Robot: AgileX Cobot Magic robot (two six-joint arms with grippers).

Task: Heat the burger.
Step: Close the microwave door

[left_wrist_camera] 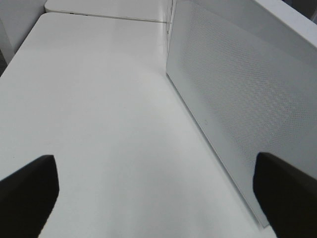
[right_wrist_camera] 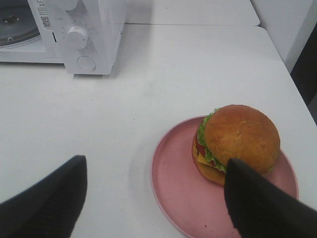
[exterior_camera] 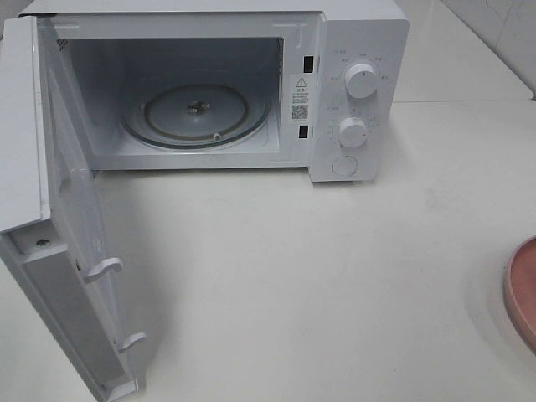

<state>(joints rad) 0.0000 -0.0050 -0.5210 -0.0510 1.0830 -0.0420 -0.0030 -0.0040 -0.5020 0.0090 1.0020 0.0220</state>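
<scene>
The left hand point(left_wrist_camera: 153, 198) is hovering open beside the microwave point(exterior_camera: 335, 75) door point(exterior_camera: 59, 234), the oven is standing agape on the bench point(exterior_camera: 335, 293), and the right hand point(right_wrist_camera: 153, 203) is hanging open, empty, over the burger point(right_wrist_camera: 237, 144) sitting on its plate point(right_wrist_camera: 178, 188).

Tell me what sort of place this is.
Probably a kitchen-style test bench: a white microwave with its door open, and a burger on a pink plate, all on a plain white table.
</scene>
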